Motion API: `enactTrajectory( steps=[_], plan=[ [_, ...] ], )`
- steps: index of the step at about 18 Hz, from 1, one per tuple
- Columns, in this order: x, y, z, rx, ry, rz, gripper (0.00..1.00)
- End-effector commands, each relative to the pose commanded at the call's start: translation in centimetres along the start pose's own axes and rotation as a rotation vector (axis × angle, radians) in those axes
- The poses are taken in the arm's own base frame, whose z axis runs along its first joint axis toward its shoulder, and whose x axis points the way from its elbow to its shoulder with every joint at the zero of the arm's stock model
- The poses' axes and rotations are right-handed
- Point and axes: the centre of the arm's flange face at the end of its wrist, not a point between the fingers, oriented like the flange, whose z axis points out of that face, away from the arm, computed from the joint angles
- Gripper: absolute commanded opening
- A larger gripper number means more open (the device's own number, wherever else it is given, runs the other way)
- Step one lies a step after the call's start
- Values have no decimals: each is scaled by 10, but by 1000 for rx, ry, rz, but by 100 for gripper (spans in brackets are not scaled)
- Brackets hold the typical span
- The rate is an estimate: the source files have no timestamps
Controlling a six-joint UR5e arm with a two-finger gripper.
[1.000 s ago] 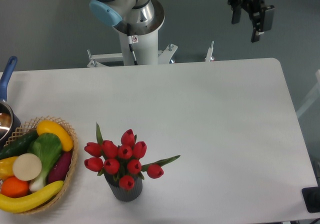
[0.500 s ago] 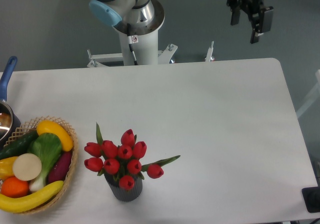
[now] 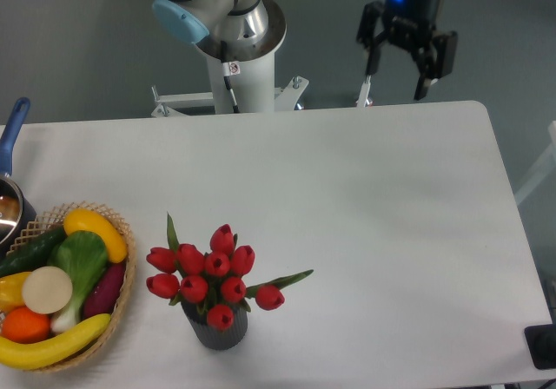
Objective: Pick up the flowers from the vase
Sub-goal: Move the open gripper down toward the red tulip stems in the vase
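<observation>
The flowers (image 3: pixel 213 276), a bunch of red tulip buds with green leaves, stand upright in the vase (image 3: pixel 217 330), a short dark grey ribbed cylinder near the table's front edge. My gripper (image 3: pixel 398 75) hangs high over the table's far edge at the upper right, well away from the flowers. Its two black fingers are spread apart and hold nothing.
A wicker basket (image 3: pixel 122 306) with fruit and vegetables sits at the front left. A pot with a blue handle (image 3: pixel 10 141) is at the left edge. The robot base (image 3: pixel 234 50) stands behind the table. A small black object (image 3: pixel 543 346) lies at the front right corner.
The gripper has moved left and a little down from the top right corner and has turned so that both fingers now show spread apart.
</observation>
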Motion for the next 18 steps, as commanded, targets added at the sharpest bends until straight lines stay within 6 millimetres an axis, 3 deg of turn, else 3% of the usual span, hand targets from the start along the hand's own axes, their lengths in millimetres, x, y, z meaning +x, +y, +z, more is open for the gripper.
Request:
enactTrajectory(
  steps=[4,7,12,18],
  plan=[
    [14,-17,26,26,64,-36,100],
    [19,-26,41,183,95,-41,100],
    [17,-37,78,384,106,-56,100],
    [14,-63,123,460,169,2,100]
  ],
)
